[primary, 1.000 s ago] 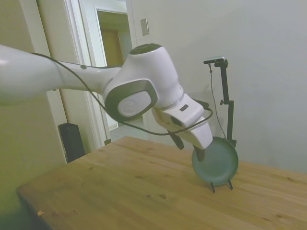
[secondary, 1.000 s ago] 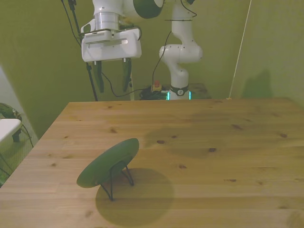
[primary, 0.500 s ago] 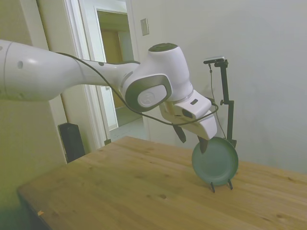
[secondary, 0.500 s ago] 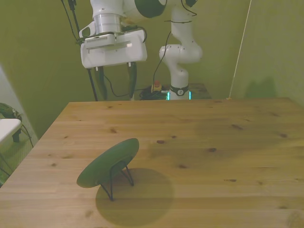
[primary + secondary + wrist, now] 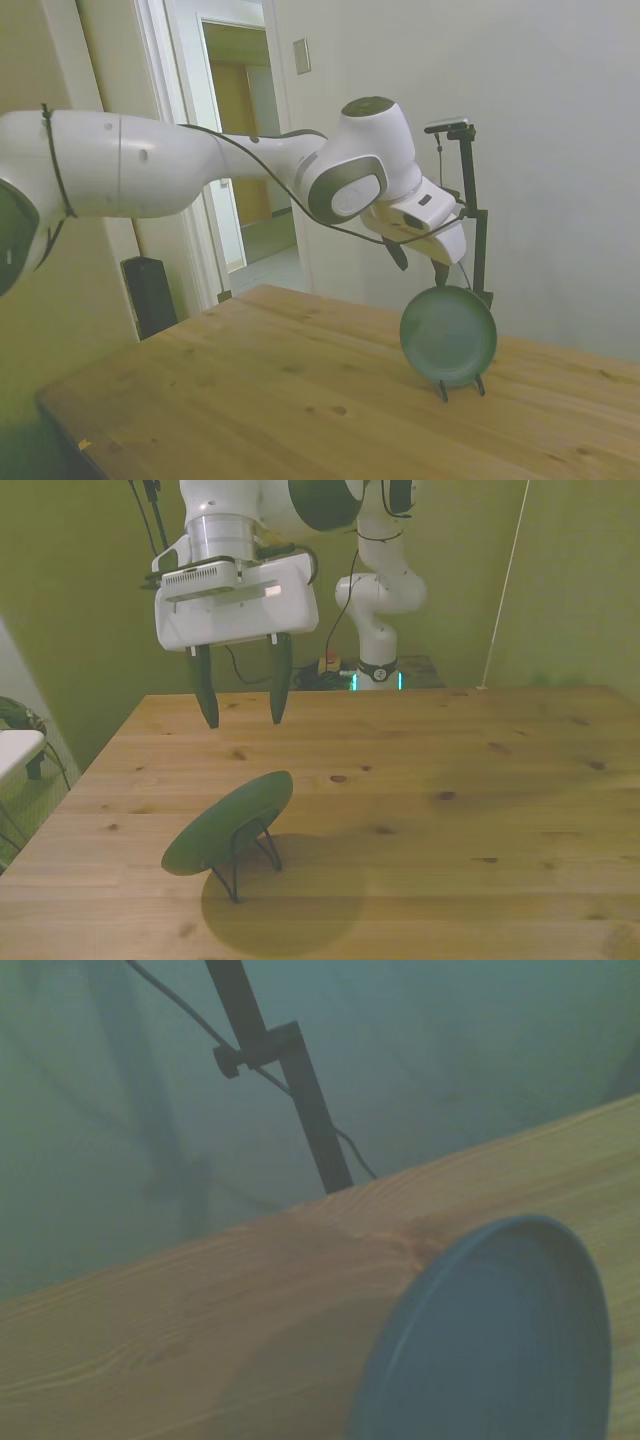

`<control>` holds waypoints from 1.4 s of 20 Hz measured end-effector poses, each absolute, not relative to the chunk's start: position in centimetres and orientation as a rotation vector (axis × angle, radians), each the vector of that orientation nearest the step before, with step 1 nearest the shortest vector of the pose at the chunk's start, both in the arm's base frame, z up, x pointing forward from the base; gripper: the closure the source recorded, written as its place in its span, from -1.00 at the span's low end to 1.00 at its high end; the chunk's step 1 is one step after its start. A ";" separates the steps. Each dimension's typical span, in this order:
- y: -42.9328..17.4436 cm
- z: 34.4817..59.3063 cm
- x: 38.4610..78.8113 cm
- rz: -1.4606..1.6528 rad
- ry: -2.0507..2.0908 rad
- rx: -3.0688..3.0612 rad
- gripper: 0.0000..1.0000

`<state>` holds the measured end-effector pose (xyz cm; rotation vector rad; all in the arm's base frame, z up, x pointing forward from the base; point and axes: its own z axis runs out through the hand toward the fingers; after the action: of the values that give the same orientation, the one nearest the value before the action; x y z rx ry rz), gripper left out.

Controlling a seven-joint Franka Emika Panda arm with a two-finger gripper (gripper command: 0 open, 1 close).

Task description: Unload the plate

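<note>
Teal-green and matte, the round plate (image 5: 448, 336) leans in a thin black wire stand (image 5: 461, 384) on the wooden table (image 5: 270, 400), just below the empty, wide-open end effector (image 5: 420, 265) in the side view. Front view: plate (image 5: 228, 822) sits below and nearer the camera than the end effector (image 5: 243, 688), so an off-centre descent could nudge its rim and topple the stand (image 5: 247, 853). Wrist view: plate (image 5: 500, 1340) close beneath.

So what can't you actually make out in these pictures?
- Where the plate touches its wire stand: hidden by the plate in the front view, tiny in the side view.
- The plate's lower part: cut off by the wrist picture's edge.
- How far the open pincer hangs from the plate: the views do not settle it.
- The wooden table's near edge: beyond the front view's frame.
</note>
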<state>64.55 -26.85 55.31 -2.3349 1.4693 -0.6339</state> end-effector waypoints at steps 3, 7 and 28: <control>-26.9 54.5 66.3 -0.647 1.473 -2.301 -1.00; -26.2 53.7 67.3 -0.594 1.456 -2.250 -1.00; -26.6 49.8 67.4 -0.400 1.415 -2.268 1.00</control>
<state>67.40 -26.58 49.76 -2.2679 1.4153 -0.3998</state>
